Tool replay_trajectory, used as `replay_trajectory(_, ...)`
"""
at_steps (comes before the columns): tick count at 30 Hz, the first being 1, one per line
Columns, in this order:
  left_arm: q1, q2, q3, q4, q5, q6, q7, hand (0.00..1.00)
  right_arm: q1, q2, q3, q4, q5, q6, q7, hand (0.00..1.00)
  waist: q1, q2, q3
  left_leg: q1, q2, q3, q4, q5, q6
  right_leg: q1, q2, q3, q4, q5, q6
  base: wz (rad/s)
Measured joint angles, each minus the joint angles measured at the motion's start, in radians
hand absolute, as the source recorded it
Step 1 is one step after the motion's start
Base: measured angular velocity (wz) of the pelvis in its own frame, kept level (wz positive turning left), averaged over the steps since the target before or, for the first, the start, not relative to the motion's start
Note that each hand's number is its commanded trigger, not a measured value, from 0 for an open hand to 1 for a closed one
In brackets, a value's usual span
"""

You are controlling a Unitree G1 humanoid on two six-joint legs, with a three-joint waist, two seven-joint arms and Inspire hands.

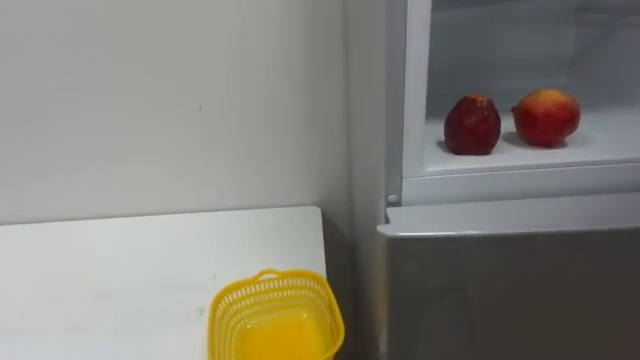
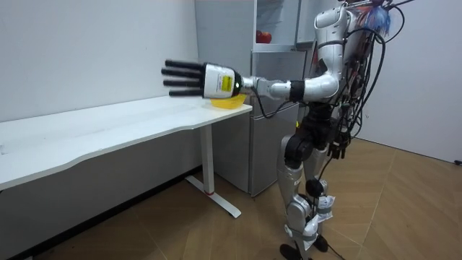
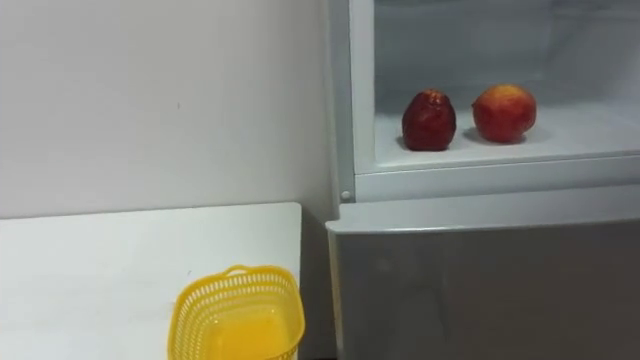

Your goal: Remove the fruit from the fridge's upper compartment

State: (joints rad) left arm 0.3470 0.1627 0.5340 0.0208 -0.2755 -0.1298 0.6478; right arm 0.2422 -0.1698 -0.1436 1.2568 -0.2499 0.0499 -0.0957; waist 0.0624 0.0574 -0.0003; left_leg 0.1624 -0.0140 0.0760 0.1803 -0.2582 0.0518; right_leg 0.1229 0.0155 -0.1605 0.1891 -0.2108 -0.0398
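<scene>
From here the left hand (image 2: 216, 81), fingers (image 2: 180, 75) straight, spread and empty, is stretched left by the counter (image 2: 108, 126), so the dark apple (image 1: 472, 125) and red-yellow fruit (image 1: 546, 117) on the upper fridge shelf (image 1: 605, 140) lie far right of it.

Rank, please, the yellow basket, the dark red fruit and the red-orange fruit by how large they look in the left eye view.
1. yellow basket: largest, though nearest the camera and cut off below.
2. red-orange fruit.
3. dark red fruit: only slightly smaller; these two look nearly alike.
</scene>
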Motion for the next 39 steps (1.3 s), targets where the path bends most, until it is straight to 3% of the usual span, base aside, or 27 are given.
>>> replay_trajectory(5, 0.016, -0.007, -0.105, 0.338, -0.096, 0.022, -0.028, 0.0, 0.001, 0.003, 0.002, -0.016, -0.017, 0.025, 0.025, 0.0, -0.005, -0.008, -0.0053, 0.014, 0.0, 0.0, -0.006, 0.0, 0.0, 0.015, -0.001, -0.002, 0.0, 0.0, 0.0, 0.0)
replay_trajectory(9, 0.016, -0.02, -0.222, 0.66, -0.103, 0.058, -0.132, 0.0, -0.018, 0.005, -0.01, -0.012, -0.06, 0.047, 0.056, 0.0, -0.014, -0.029, -0.0045, 0.019, 0.0, 0.002, -0.011, 0.0, 0.0, 0.019, 0.0, 0.003, -0.001, -0.001, 0.0, -0.01)
replay_trajectory(15, 0.016, -0.034, -0.286, 0.913, -0.055, 0.092, -0.283, 0.0, -0.028, 0.008, -0.006, -0.018, -0.062, 0.047, 0.062, 0.0, -0.023, -0.049, -0.0037, 0.02, 0.001, 0.003, -0.013, -0.001, 0.001, 0.02, 0.002, 0.012, -0.003, -0.001, 0.0, 0.0)
replay_trajectory(19, 0.004, -0.04, -0.343, 0.992, 0.001, 0.126, -0.337, 0.0, -0.046, 0.01, -0.002, -0.018, -0.06, 0.04, 0.062, 0.0, -0.037, -0.042, -0.0028, 0.02, 0.001, 0.006, -0.013, -0.001, 0.001, 0.017, 0.003, 0.018, -0.003, -0.001, 0.0, -0.02)
replay_trajectory(25, -0.032, -0.04, -0.44, 1.024, 0.118, 0.133, -0.416, 0.0, -0.038, 0.011, 0.003, -0.095, 0.02, 0.029, 0.015, 0.0, -0.067, -0.037, -0.0015, 0.014, 0.001, 0.009, -0.012, -0.001, 0.001, 0.009, 0.003, 0.021, 0.003, -0.001, 0.0, -0.03)
replay_trajectory(28, -0.061, -0.041, -0.471, 1.019, 0.193, 0.132, -0.446, 0.0, -0.033, 0.015, 0.0, -0.265, 0.069, 0.011, -0.037, 0.0, -0.083, -0.035, -0.0003, -0.001, 0.003, 0.03, -0.011, 0.0, 0.001, -0.018, 0.004, 0.038, 0.016, -0.001, -0.001, -0.19)
replay_trajectory(31, -0.09, -0.039, -0.509, 1.017, 0.229, 0.123, -0.469, 0.0, -0.003, 0.047, 0.005, -0.495, 0.089, -0.031, -0.075, 0.0, -0.092, -0.035, -0.0002, -0.003, 0.004, 0.047, -0.013, 0.0, 0.001, -0.03, 0.006, 0.051, 0.019, -0.001, -0.001, -0.16)
replay_trajectory(35, -0.102, -0.039, -0.519, 0.988, 0.271, 0.082, -0.482, 0.0, 0.068, 0.086, 0.059, -0.865, 0.099, -0.089, -0.106, 0.0, -0.097, -0.041, -0.0037, -0.028, 0.005, 0.061, -0.011, 0.0, 0.001, -0.058, 0.007, 0.064, 0.032, 0.0, 0.0, -0.11)
replay_trajectory(39, -0.087, -0.038, -0.517, 0.989, 0.273, 0.05, -0.483, 0.0, 0.104, 0.089, 0.082, -1.117, 0.083, -0.135, -0.137, 0.0, -0.098, -0.038, -0.0031, -0.028, 0.004, 0.087, -0.011, 0.001, 0.001, -0.069, 0.007, 0.078, 0.033, 0.001, 0.001, -0.16)
